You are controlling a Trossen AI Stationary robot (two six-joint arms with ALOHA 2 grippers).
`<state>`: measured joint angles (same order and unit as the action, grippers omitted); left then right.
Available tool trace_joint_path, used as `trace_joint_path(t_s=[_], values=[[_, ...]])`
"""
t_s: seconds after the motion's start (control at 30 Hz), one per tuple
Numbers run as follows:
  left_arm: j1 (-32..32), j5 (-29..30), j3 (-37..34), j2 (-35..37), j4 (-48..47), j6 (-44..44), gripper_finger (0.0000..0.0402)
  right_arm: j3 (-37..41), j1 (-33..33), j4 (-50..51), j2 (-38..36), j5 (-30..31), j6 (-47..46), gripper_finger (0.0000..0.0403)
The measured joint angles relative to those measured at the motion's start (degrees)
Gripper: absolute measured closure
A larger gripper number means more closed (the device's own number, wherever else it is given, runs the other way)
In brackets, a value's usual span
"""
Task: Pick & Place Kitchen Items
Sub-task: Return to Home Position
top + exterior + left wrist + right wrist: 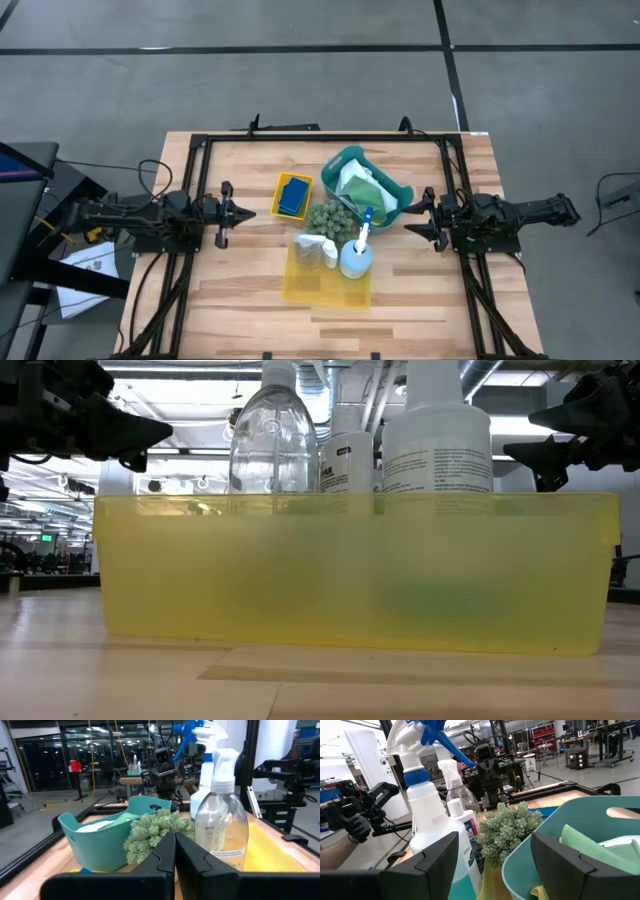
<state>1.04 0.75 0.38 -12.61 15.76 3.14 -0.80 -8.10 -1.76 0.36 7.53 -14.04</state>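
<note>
Since the blue sponge (pixel 293 195) lies in the top yellow bin (pixel 279 186) and the spray bottles (pixel 356 258) stand in the bottom bin (pixel 310 286), sorting looks finished. At opposite desk edges, the left jaws are clenched empty and the right jaws released.

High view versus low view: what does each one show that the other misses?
Only the high view: the teal basket and the sponge in its small bin. Only the low view: print on the bottles and the room behind. Both: the big yellow bin, its bottles, the left gripper, shut, and the right gripper, open.
</note>
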Motion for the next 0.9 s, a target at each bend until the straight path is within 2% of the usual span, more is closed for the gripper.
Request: trace_joint_path(t_s=[0.53,0.9], values=[[0.0,1.3,0.0,12.2,-13.1,0.9,0.0401,0.0,0.0,0.0,0.0,0.0,0.0,0.0163],[0.4,0.9,0.0,12.6,-14.5,0.9,0.04,0.0,0.0,0.0,0.0,0.0,0.0,0.0163]])
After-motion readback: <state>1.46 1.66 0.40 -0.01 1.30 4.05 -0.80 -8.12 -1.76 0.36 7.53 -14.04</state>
